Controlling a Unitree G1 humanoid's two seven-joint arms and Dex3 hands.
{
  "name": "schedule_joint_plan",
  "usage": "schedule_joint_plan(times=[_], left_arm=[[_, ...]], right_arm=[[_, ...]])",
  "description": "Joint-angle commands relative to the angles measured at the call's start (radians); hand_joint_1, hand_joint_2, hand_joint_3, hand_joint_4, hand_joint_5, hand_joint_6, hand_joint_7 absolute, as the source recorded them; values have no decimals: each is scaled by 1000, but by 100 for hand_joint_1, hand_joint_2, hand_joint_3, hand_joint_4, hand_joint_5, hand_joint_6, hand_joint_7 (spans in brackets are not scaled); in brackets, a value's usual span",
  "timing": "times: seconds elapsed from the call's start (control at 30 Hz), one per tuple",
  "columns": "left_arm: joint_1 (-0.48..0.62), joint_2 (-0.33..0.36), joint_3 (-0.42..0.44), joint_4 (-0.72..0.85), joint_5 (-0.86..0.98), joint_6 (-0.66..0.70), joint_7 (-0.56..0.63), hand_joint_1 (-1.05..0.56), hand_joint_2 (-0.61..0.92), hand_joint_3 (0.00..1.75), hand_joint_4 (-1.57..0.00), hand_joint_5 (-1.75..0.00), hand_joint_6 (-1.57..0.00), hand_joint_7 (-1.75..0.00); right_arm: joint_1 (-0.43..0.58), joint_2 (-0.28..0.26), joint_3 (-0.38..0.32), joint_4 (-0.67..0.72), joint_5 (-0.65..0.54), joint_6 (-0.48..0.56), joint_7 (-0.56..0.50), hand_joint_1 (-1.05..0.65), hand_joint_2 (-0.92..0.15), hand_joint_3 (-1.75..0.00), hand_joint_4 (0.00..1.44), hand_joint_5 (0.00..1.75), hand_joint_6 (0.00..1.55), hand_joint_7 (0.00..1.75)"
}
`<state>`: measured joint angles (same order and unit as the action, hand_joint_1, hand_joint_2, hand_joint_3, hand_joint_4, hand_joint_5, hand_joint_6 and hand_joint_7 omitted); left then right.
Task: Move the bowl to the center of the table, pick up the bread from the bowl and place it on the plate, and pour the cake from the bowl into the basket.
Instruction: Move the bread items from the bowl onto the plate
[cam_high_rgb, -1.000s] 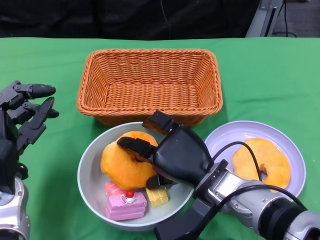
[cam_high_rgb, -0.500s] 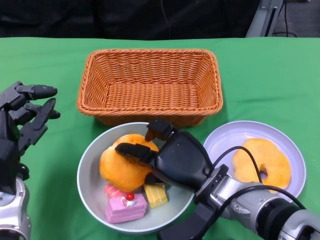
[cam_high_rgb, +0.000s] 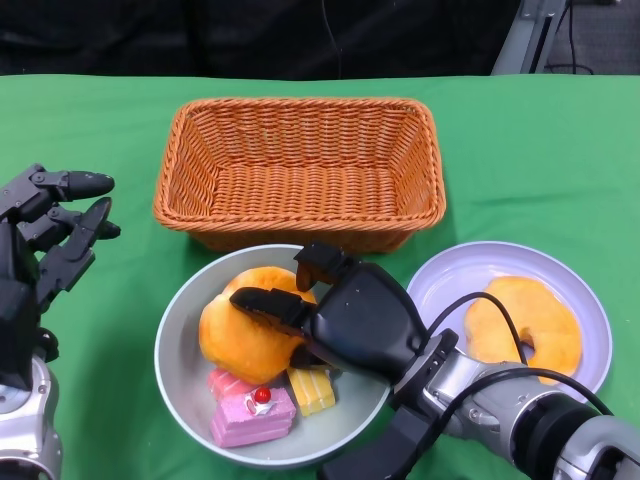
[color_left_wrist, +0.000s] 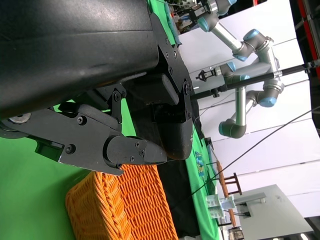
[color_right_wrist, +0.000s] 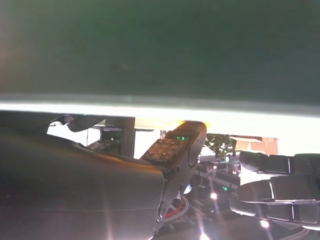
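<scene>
The right robot hand (cam_high_rgb: 335, 310) reaches into the bowl (cam_high_rgb: 180, 375) near the tabletop's front edge, and its fingers wrap around the round bread (cam_high_rgb: 240, 335) there. Three little cakes (cam_high_rgb: 255, 410) lie in the bowl just in front of the bread. The basket (cam_high_rgb: 300, 170) sits behind the bowl. Another bread lies on the plate (cam_high_rgb: 440, 275) to the right. The left robot hand (cam_high_rgb: 45, 245) hangs by the left edge, fingers apart, holding nothing.
</scene>
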<state>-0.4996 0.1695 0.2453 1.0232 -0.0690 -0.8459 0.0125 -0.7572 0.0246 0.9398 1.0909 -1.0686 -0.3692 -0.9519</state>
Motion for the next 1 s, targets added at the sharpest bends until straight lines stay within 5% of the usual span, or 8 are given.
schedule_joint_plan(times=[0.03, 1.0], left_arm=[[-3, 10, 4, 7, 3, -15, 14, -22, 92, 26, -83, -122, -86, -84], [-11, 8, 5, 16, -1, -13, 17, -18, 92, 26, -82, -121, -86, -85]], right_arm=[[14, 6, 17, 25, -7, -15, 16, -29, -85, 0, 61, 132, 110, 11], [-14, -56, -20, -22, -2, -71, -89, -30, -82, -1, 60, 152, 121, 10]])
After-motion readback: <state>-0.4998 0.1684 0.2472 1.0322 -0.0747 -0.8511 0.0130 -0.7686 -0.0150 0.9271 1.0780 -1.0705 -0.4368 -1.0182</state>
